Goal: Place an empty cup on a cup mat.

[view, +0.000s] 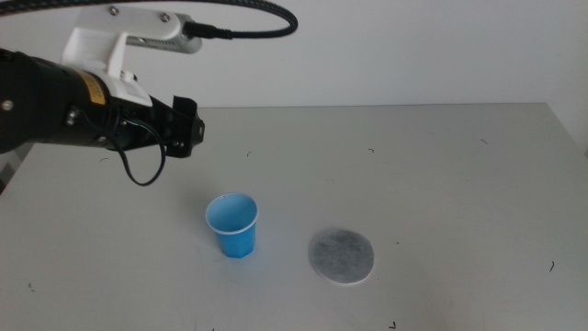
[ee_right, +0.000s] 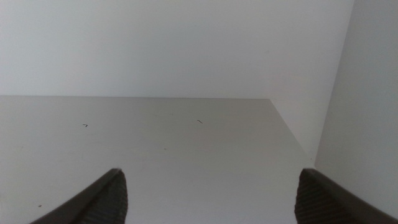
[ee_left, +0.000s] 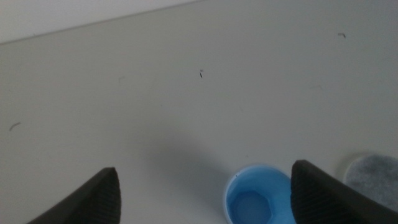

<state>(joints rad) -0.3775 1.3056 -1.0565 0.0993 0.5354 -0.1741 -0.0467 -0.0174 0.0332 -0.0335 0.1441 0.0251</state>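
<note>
The bright blue cup [view: 232, 224] stands upright and empty on the table, left of the centre. The round grey cup mat [view: 341, 256] lies flat to its right, apart from it. My left gripper [view: 186, 127] hangs open and empty above the table, behind and to the left of the cup. In the left wrist view the cup [ee_left: 256, 201] shows between the wide-apart jaws, with the cup mat [ee_left: 373, 175] beside it. My right gripper [ee_right: 208, 208] is out of the middle view; its jaws stand open and empty over bare table.
The grey table [view: 441, 175] runs to a white wall at the back. Its right edge [ee_right: 292, 134] shows in the right wrist view. A black cable [view: 142, 170] loops under the left arm.
</note>
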